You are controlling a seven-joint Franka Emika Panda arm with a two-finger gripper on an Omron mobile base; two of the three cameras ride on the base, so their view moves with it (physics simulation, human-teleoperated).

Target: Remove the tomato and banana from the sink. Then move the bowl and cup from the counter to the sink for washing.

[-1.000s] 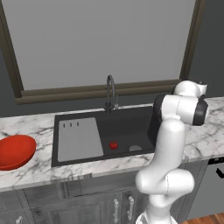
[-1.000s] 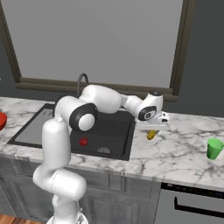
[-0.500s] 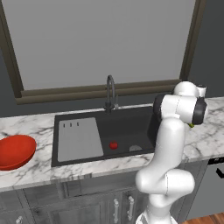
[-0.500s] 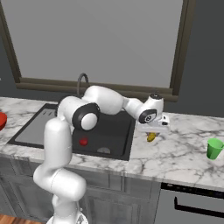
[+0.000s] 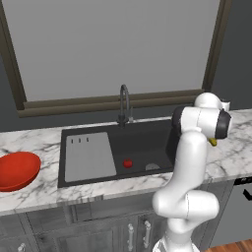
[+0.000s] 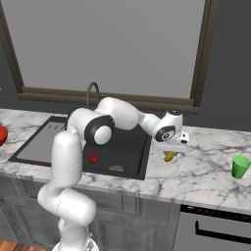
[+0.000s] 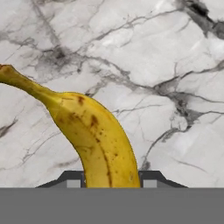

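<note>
Two-finger gripper (image 6: 170, 153) clamped on curved yellow banana (image 7: 94, 131), its long axis running crosswise to the way the tips point, w/ veined white marble counter (image 7: 166, 57) close below, ready for set-down.

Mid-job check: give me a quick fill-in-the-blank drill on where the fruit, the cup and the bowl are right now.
1. The gripper is shut on the ____, above the marble counter right of the sink.
2. The small red ____ lies in the black basin near the drain.
3. The green cup stands on the ____, not in the basin.
4. The red bowl sits on the counter to the ____ of the sink in the left base view.

Missing words: banana; tomato; counter; left
</note>
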